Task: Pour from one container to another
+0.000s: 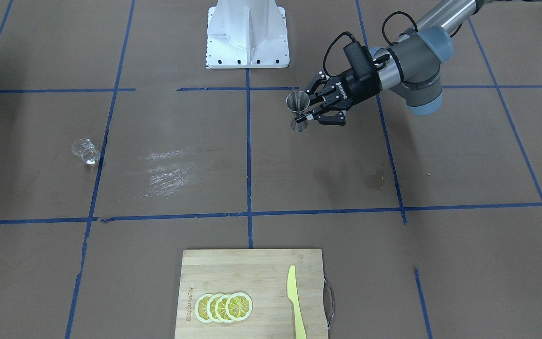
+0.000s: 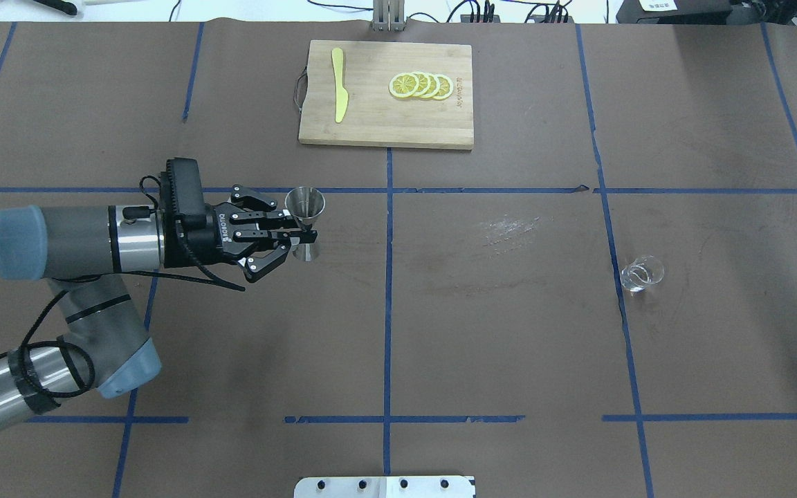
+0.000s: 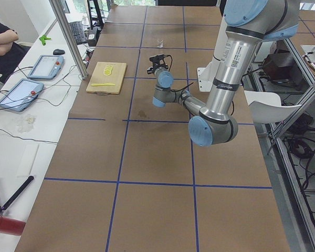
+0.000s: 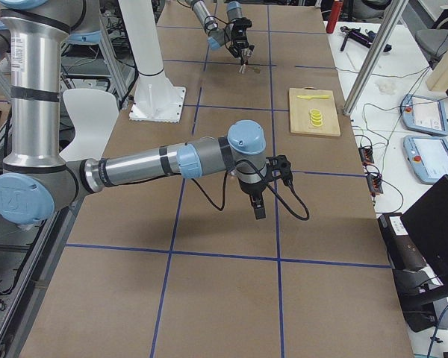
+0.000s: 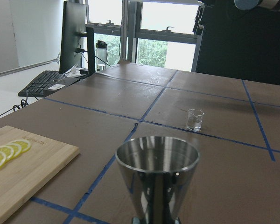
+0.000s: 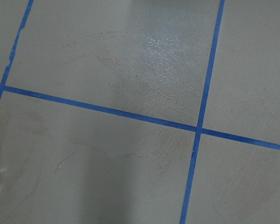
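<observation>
1. The left gripper (image 2: 299, 234) has a finger on each side of the thin middle of the shiny steel two-ended measuring cup (image 2: 305, 205). It squeezes.
2. Grip tight and keep it straight up.
3. The small clear glass (image 2: 640, 274) stands well apart.
4. The wooden board (image 2: 385, 128) with lemon slices (image 2: 420, 85) lies off to the side.
5. The right gripper (image 4: 259, 209) is open.

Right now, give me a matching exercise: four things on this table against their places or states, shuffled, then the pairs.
1. jigger
2. glass
3. lemon slices
4. yellow knife

A. overlapped in a row on the cutting board
B. upright in the left gripper
C. lying flat alone on the board
D. standing alone on the table

Pairs: 1-B, 2-D, 3-A, 4-C
</observation>
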Tool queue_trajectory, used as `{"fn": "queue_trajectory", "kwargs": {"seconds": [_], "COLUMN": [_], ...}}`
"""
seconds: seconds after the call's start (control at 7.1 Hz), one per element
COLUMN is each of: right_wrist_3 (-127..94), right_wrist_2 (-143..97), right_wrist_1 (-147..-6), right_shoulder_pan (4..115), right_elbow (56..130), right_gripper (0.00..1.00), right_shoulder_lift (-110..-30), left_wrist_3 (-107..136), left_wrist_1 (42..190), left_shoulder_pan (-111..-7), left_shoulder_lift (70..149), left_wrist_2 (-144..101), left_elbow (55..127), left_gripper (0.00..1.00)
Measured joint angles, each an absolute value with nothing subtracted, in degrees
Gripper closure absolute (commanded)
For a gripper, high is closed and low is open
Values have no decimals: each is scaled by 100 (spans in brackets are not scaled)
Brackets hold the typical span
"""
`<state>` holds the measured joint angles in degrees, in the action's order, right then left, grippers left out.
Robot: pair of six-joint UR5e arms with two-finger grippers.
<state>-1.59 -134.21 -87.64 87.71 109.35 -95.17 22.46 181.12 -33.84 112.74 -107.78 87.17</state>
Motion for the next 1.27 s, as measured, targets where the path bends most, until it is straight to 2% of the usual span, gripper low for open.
{"fn": "queue_trajectory", "kwargs": {"seconds": [0.7, 0.99, 1.27], "right_wrist_3": [-379, -1222, -2617], "right_wrist_2": [-13421, -13411, -13163], "right_wrist_1": [-8761, -8749, -8558], "right_shoulder_pan": [8764, 8659, 8056], "right_elbow": [10954, 11199, 11637], "right_gripper": [0, 0, 0], "right_shoulder_lift": [-9455, -9327, -9142], "left_wrist_3": [766, 766, 1058], "left_wrist_1": [17461, 17469, 17488], "left_shoulder_pan": [-2971, -2900, -2886], "left_shoulder_lift": [12293, 12418, 12433], "left_wrist_2": [-10368, -10239, -10236], "left_elbow": [8050, 7957, 7962], "left_gripper": [100, 100, 100]}}
